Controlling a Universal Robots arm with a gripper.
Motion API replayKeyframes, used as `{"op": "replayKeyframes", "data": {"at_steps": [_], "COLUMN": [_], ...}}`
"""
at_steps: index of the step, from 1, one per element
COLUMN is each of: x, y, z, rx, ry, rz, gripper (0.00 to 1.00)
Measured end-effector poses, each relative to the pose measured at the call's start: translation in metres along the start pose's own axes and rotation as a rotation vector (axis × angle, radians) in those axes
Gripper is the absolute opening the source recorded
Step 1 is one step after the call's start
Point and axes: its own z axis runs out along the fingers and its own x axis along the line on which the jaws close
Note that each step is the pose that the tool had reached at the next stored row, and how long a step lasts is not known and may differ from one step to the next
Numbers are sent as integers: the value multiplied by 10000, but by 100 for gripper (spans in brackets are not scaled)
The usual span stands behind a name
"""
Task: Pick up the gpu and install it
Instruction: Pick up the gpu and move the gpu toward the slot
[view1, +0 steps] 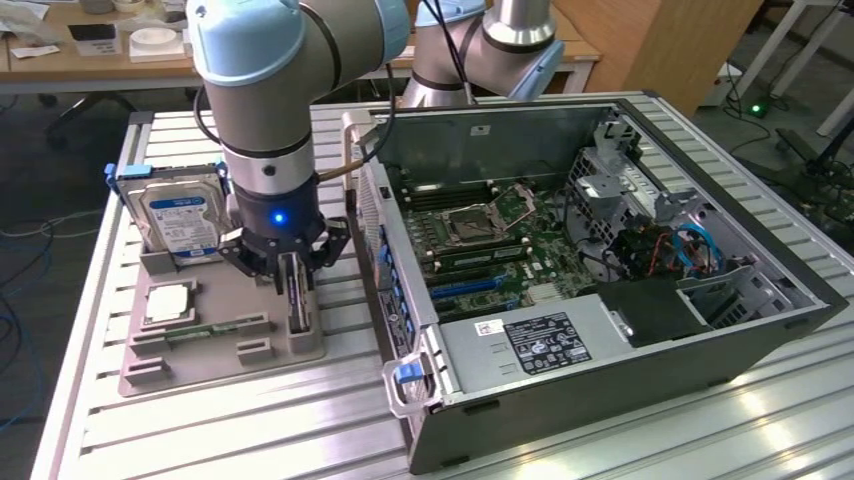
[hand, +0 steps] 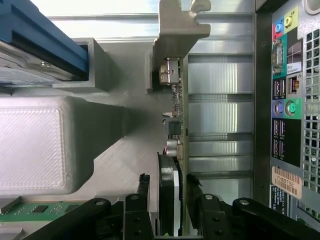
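The gpu (view1: 296, 300) stands on edge in a slot of the grey holder tray (view1: 214, 350), on the side nearest the computer case. In the wrist view the gpu (hand: 174, 125) runs away from the camera, its metal bracket at the far end. My gripper (view1: 294, 278) is lowered over it. The gripper (hand: 168, 182) is partly open, with one of its fingers (hand: 144, 182) on each side of the card. A narrow gap shows between each finger and the card.
The open computer case (view1: 601, 250) lies at the exterior view's right, its motherboard (view1: 481, 240) exposed and its rear port panel (hand: 287, 100) beside the card. On the tray stand a hard drive (view1: 184, 215), a memory stick (view1: 214, 328) and a pale square part (view1: 171, 302).
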Motion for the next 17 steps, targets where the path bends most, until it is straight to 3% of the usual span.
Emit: {"op": "replayKeyframes", "data": {"at_steps": [8, 9, 17], "x": [0, 0, 0], "y": [0, 0, 0], "z": [0, 0, 0], "rx": [0, 0, 0], "ry": [1, 1, 1], "rz": [-7, -7, -6], "gripper": [41, 34, 28]}}
